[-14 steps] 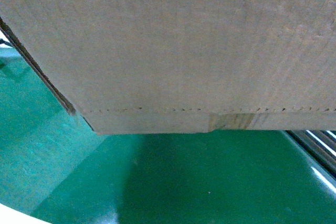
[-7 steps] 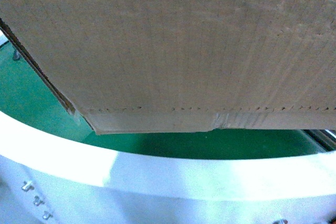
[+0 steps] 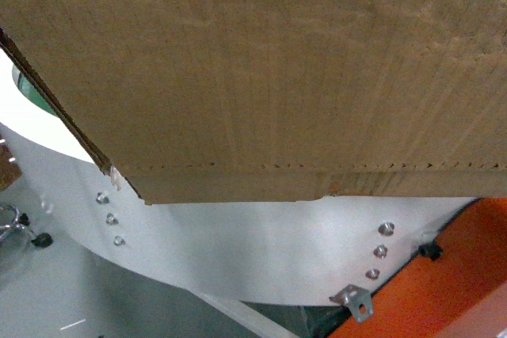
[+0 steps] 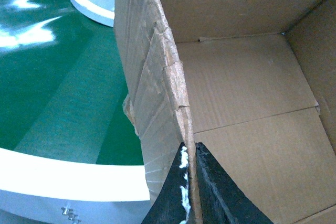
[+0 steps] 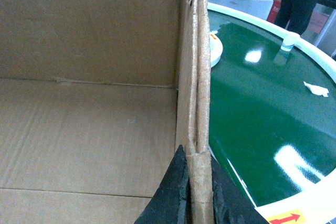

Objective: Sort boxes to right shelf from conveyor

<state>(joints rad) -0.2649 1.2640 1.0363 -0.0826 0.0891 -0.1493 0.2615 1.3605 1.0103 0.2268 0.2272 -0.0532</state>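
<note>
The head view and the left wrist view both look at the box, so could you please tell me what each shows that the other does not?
Only the head view shows the box's outer face with its perforation line, and the conveyor's orange housing. Only the left wrist view shows the box's bare inside floor, the green belt, and the left pincer clamped across the torn wall. Both show the box and the conveyor's white frame.
</note>
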